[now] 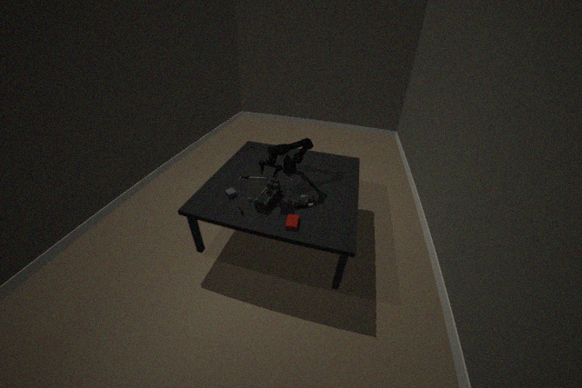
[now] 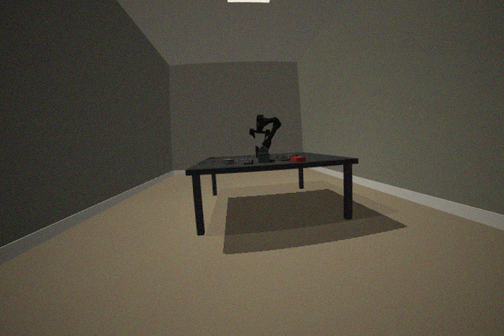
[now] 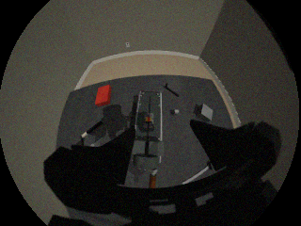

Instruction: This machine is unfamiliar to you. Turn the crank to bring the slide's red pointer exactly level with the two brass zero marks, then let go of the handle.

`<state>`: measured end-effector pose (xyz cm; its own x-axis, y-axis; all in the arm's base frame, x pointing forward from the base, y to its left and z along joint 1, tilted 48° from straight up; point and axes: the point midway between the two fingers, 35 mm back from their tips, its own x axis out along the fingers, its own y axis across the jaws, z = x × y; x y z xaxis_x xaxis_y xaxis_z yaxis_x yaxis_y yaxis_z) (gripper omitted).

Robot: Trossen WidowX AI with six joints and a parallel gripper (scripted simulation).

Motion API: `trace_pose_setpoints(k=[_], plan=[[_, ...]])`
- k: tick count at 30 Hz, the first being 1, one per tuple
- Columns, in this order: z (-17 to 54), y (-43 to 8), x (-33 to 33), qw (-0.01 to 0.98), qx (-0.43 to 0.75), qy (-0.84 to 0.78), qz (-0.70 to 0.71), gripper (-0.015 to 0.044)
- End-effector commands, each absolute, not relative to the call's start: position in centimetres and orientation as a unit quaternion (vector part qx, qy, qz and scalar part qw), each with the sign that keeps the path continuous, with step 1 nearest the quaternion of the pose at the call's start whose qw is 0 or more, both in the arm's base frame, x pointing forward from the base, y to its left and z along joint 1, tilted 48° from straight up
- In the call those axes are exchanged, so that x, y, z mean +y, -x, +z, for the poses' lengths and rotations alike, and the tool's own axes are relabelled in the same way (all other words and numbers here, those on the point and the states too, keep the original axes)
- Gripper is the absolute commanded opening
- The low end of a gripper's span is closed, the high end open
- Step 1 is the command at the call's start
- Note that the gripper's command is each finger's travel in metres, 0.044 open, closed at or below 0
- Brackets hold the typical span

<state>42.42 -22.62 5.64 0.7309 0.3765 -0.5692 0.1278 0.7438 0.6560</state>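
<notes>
The crank machine (image 1: 267, 196) (image 2: 263, 156) (image 3: 161, 110) stands on the dark table (image 1: 328, 238) (image 2: 244, 168). In the wrist view it is a long frame with pale rails. Its small red-orange pointer (image 3: 148, 120) sits on the slide between the rails. The brass zero marks cannot be made out, so the pointer's level against them cannot be told. The orange-brown crank handle (image 3: 152, 181) shows at the machine's near end, partly hidden by the gripper body. My gripper (image 1: 268, 174) (image 2: 260, 136) (image 3: 163, 125) is open and empty, raised above the table near the handle end, not touching the handle.
A red block (image 1: 292, 222) (image 2: 298, 159) (image 3: 102, 95) lies near the table's edge. A grey block (image 1: 230, 193) (image 3: 206, 111), a small pale piece (image 3: 175, 112), a dark stick (image 3: 171, 89) and a pale rod (image 1: 255, 177) (image 3: 197, 174) lie on the machine's other side.
</notes>
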Motion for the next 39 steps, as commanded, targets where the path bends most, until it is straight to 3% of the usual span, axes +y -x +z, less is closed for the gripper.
trace_pose_setpoints(k=[1,21,39], plan=[[6.0,-41.2,-22.4,0.857,0.362,-0.36,0.072,0.044],[7.1,-30.9,-19.2,0.837,0.348,-0.42,0.025,0.044],[3.8,-31.1,-15.6,0.837,0.347,-0.423,0.024,0.044]])
